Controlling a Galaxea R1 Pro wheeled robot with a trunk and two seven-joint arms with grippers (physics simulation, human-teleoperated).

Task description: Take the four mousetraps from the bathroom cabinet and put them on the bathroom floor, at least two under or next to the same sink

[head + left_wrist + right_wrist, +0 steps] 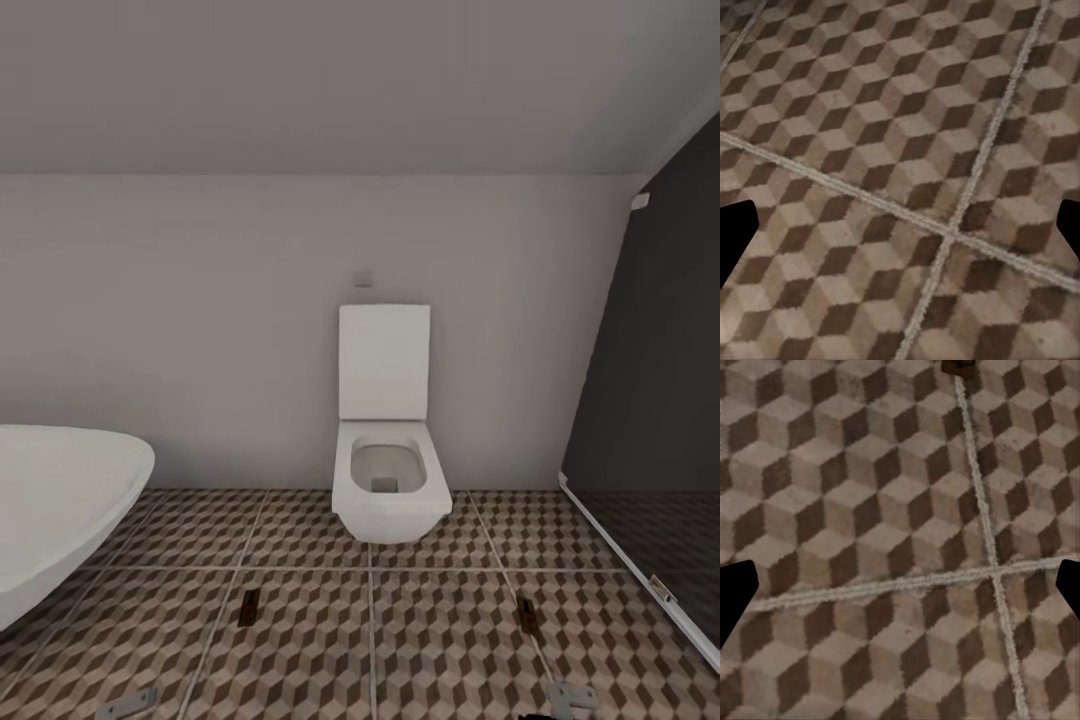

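1. Ahead of you, a white toilet point(385, 450) is standing against the wall on the bathroom floor point(300, 620), a sink point(60, 510) at left.
2. Two mousetraps point(248, 607) point(526, 613) are lying on the tiles.
3. Both grippers point(900, 232) point(900, 592) are hanging over the floor, jaws spread apart.

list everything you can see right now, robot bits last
toilet: one, white, lid up, against the back wall, centre
sink: one, white, at the left edge, partly cut off
floor: brown, beige and white cube tiles with pale grout, across the foreground
wall: pale grey, behind the toilet
wall plate: one, small, pale, above the toilet
dark panel: one, dark grey, at the right
small dark marks: two, on the tiles in front of the toilet, too small to identify
left gripper: black fingertips apart, over bare tiles
right gripper: black fingertips apart, over bare tiles
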